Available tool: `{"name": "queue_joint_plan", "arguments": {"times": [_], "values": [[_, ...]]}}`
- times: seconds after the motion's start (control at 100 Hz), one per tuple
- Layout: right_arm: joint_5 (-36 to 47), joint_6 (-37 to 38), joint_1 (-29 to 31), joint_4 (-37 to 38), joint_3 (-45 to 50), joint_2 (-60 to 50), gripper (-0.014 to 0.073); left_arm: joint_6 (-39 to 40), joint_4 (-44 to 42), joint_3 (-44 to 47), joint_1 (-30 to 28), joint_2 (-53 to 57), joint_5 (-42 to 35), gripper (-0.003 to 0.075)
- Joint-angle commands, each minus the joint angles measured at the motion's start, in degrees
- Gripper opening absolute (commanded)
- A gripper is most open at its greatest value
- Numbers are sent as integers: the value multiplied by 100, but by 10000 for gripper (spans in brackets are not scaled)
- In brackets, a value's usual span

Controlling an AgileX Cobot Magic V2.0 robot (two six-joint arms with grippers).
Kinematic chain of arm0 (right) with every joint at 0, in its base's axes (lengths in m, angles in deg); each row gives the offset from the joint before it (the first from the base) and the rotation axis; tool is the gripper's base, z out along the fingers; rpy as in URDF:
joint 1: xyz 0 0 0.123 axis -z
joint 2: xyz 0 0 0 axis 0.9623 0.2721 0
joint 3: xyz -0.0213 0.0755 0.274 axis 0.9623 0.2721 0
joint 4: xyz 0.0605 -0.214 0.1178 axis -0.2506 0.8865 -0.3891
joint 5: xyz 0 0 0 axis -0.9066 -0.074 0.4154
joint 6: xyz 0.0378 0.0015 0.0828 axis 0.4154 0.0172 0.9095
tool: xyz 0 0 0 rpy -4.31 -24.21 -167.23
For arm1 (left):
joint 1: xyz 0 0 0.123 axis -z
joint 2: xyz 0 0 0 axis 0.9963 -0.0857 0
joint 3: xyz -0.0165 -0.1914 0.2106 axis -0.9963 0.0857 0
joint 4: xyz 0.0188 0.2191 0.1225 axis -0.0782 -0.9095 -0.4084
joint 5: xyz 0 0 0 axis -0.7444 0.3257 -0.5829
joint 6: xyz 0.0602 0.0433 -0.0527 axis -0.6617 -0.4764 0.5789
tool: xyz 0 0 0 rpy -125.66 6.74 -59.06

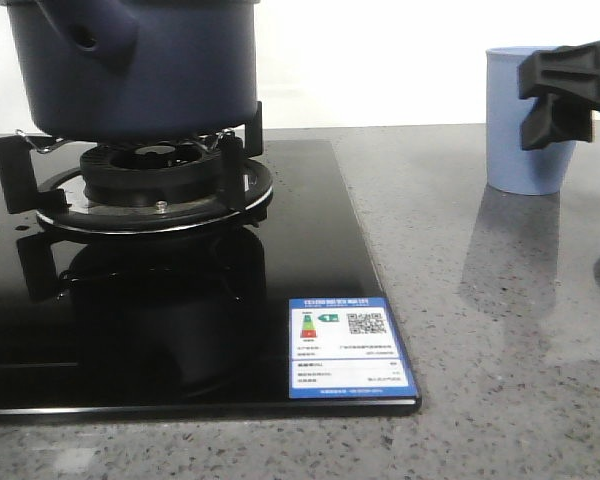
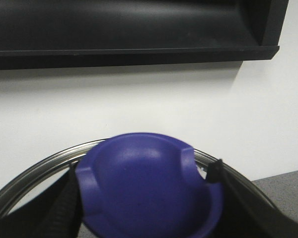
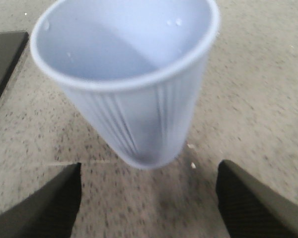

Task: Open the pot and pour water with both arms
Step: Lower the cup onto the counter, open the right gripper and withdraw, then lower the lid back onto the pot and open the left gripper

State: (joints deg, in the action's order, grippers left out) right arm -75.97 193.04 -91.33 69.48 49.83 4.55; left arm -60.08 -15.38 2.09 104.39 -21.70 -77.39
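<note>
The dark navy pot stands on the gas burner at the back left, its stubby hollow handle facing me; its top is cut off by the frame. In the left wrist view my left gripper is shut on the lid's blue knob, with the lid's metal rim behind it and the wall beyond. My right gripper hovers open just in front of the light blue ribbed cup. Its fingers stand wide on either side of the cup, not touching. No water shows.
A black glass hob with a blue label sticker fills the left half of the speckled grey counter. A dark range hood hangs on the white wall behind the lid.
</note>
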Motion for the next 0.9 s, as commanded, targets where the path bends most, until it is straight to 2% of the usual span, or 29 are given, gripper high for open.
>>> {"name": "queue_joint_plan", "arguments": {"times": [0.0, 0.25, 0.49, 0.68, 0.89], "values": [[-111, -30, 43, 68, 44, -463, 479, 7, -14, -219, -23, 154, -632, 378], [-111, -30, 43, 68, 291, -1593, 479, 7, -2, -219, -12, 154, -525, 378], [-138, -30, 43, 68, 294, -2476, 479, 7, -22, -219, 525, 21, -461, 378], [-157, -30, 43, 90, 294, -2898, 479, 7, -22, -219, 818, -320, -485, 378], [-157, -52, 43, 90, 294, -3120, 479, 7, -22, -219, 845, -678, -498, 378]]}}
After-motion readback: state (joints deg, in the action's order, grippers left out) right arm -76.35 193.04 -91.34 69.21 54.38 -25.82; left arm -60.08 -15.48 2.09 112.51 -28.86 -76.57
